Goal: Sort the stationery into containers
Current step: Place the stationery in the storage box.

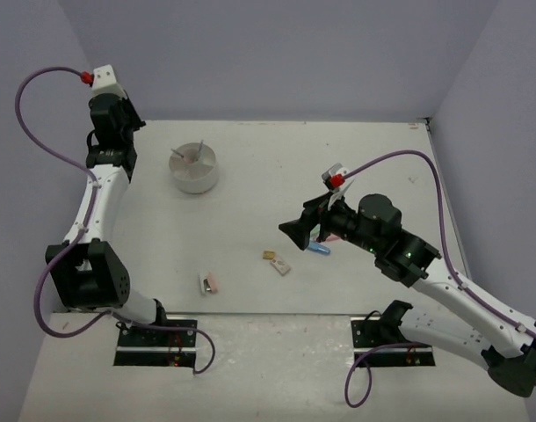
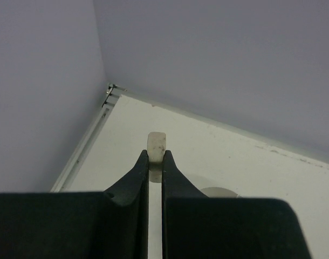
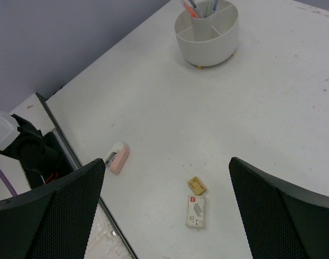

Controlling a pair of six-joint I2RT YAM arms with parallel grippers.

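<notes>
My left gripper [image 2: 155, 157] is shut on a small off-white eraser [image 2: 156, 143], held high at the far left [image 1: 127, 117], left of the round white divided dish [image 1: 195, 169]. The dish holds several pens [image 3: 199, 7]. My right gripper [image 3: 165, 163] is open and empty, hovering above the table [image 1: 296, 230]. Below it lie a tan eraser [image 3: 197, 185] and a white boxed eraser [image 3: 195, 211]. A pink mini stapler [image 3: 117, 157] lies nearer the front edge. A blue piece [image 1: 319, 250] lies under my right arm.
The dish [image 3: 207, 32] stands far from the loose items. The table's front edge [image 3: 73, 156] runs close in front of the pink stapler. Purple walls close the back and sides.
</notes>
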